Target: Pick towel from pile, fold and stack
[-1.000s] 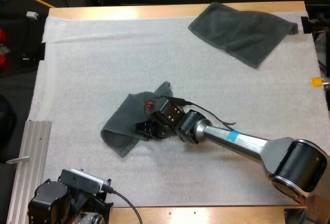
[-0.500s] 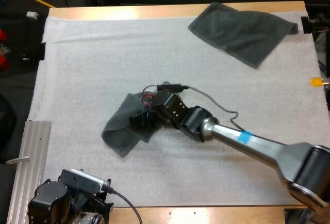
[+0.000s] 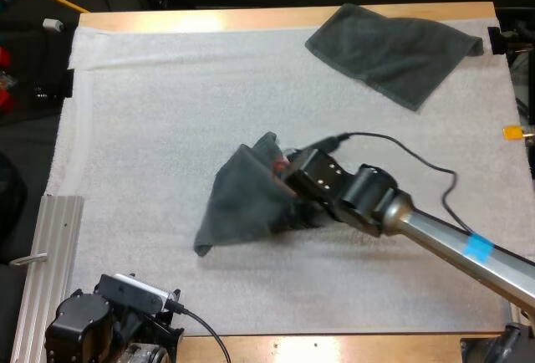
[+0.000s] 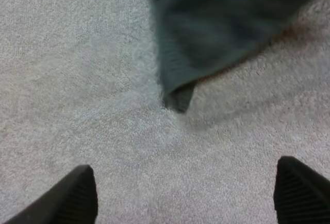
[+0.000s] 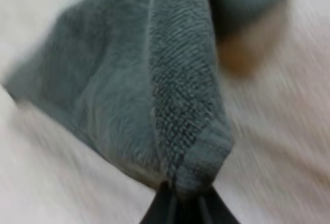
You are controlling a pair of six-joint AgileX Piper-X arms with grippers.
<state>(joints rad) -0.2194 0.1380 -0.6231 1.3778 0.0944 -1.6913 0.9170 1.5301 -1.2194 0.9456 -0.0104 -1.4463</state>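
The right gripper (image 5: pixel 180 206) is clamped on a bunched fold of the dark grey-green towel (image 3: pixel 247 200). The towel sits near the middle of the white mat (image 3: pixel 142 112), drawn up into a loose tent with one corner (image 4: pixel 178 97) trailing on the mat. The left gripper (image 4: pixel 188 193) hangs high over bare mat just short of that corner, its fingers wide apart and holding nothing. The cloth looks light, limp and in no way fragile. Its terry pile should give the fingers good purchase, but it will likely sag and double over wherever it is unsupported. The free corner or the hem beside it therefore seems the better place for a second hold than the bunched middle. A second towel (image 3: pixel 393 49) lies spread at the mat's far right corner, well apart, one tip reaching the table's edge. Open mat stretches to the left and far side for spreading. A metal rail (image 3: pixel 50 254) lines the table's left edge, and the right arm lies across the near right.
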